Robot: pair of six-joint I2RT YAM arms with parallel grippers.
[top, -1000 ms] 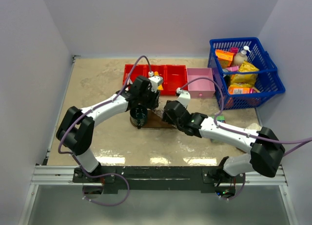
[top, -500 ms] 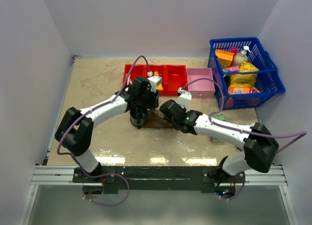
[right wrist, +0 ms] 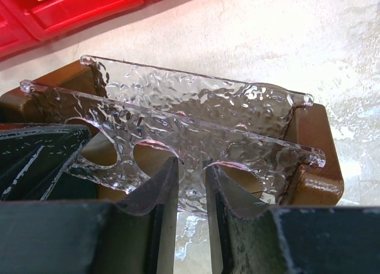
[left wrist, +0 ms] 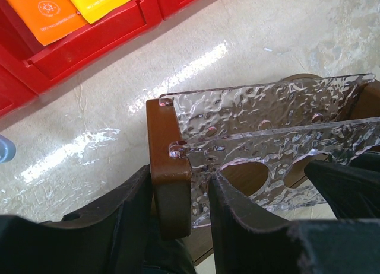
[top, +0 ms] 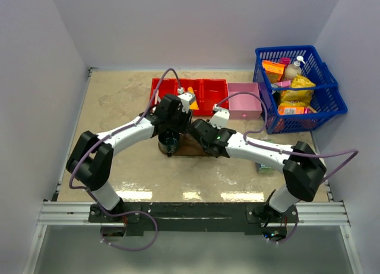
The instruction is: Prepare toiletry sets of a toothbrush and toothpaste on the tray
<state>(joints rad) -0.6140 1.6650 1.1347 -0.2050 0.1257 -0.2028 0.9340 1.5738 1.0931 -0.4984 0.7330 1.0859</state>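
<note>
No set appears placed: toothpaste (left wrist: pixel 47 13) lies in the red bin (left wrist: pixel 89 45) upper left, the left gripper (left wrist: pixel 180 179) clamps the tray (left wrist: pixel 163 137), and the right gripper (right wrist: pixel 190 167) is closed on it too.

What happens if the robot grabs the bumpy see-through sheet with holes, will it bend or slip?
Probably stiff: the clear sheet stands straight on edge in the wooden tray without sagging. Likely slippery, since it looks glossy. It may crack if squeezed hard, being thin with holes cut through.
</note>
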